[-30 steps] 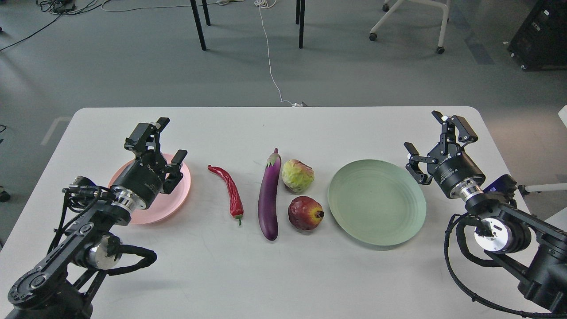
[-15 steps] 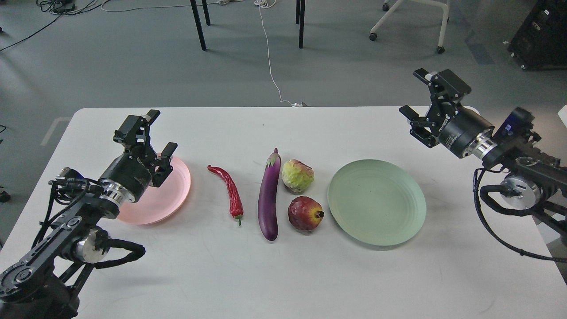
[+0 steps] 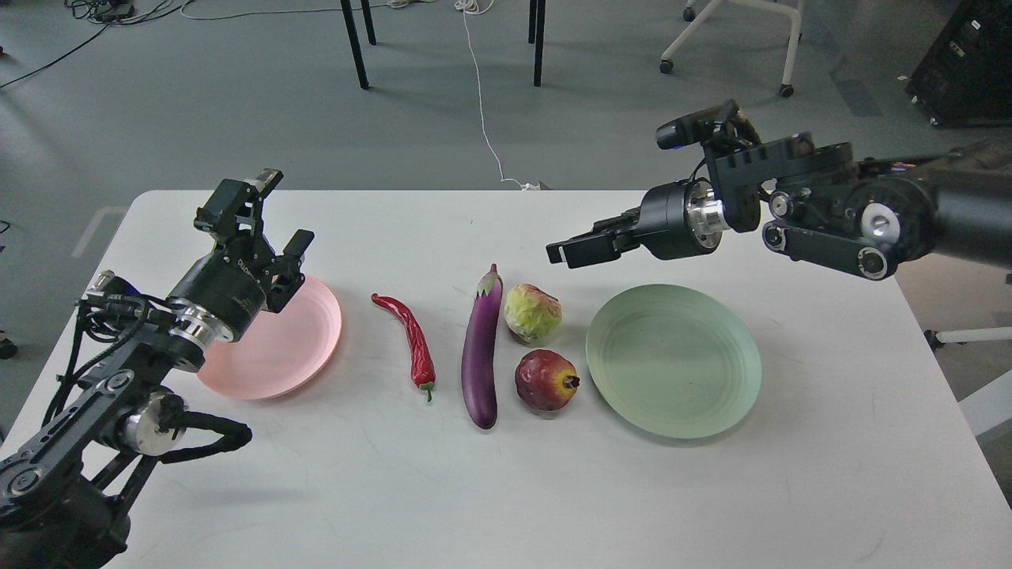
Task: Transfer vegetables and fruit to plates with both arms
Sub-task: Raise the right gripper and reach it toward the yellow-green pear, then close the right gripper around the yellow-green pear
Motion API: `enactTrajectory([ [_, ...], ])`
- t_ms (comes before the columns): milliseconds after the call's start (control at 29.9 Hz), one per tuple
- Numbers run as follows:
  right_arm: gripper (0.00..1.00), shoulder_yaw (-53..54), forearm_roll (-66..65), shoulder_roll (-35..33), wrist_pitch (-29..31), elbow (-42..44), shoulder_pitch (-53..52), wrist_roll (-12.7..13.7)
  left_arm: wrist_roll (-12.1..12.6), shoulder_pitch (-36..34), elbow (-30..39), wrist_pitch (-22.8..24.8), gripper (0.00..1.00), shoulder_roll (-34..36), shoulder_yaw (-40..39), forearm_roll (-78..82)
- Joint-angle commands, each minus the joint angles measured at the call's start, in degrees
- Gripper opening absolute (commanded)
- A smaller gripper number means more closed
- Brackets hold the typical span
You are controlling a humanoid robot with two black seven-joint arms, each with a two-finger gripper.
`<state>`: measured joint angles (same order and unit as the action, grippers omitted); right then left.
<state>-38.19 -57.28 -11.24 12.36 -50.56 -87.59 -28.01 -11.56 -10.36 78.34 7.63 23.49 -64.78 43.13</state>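
Since the earlier frames the right arm has swung up and in from the desk's right edge, so that the right hand point(image 3: 571, 251) now points leftward above the desk, up and to the right of the bumpy yellow-green fruit point(image 3: 533, 313) and beyond the far-left rim of the pale green plate point(image 3: 674, 361); it is seen edge-on, and I cannot tell how far its fingers stand apart. The left arm has risen a little, and the left hand point(image 3: 266, 217) hangs over the far-left rim of the pink plate point(image 3: 273, 352) with its two fingers spread wide and nothing between them. None of the produce has shifted. On the white desk point(image 3: 506, 490) the red chili pepper point(image 3: 413, 344) lies just right of the pink plate, stem toward the near edge. The purple eggplant point(image 3: 482, 352) lies lengthwise beside it, cap pointing away. The yellow-green fruit sits just beside the eggplant's upper half, and the dark-red pomegranate point(image 3: 545, 380) sits just in front of that fruit, close to the green plate's left rim. Both plates are bare.
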Motion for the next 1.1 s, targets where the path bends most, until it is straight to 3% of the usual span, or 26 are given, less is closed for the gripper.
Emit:
enactTrajectory([
  [0, 0.99, -2.33, -0.2, 5.6, -0.4, 4.15, 1.01, 0.01, -0.04, 0.34, 0.76, -0.07, 0.99, 0.07, -0.17, 0.03],
  [200, 0.99, -4.7, -0.2, 11.24, -0.67, 10.04, 2.95, 0.01, 0.05, 0.34, 0.85, -0.6, 0.99, 0.07, -0.08, 0.03],
  [1069, 0.98, -5.94, 0.06, 11.24, -8.04, 13.3, 9.1, 0.01, 0.14, 0.43, 0.85, -0.51, 0.99, 0.16, 0.09, 0.03],
])
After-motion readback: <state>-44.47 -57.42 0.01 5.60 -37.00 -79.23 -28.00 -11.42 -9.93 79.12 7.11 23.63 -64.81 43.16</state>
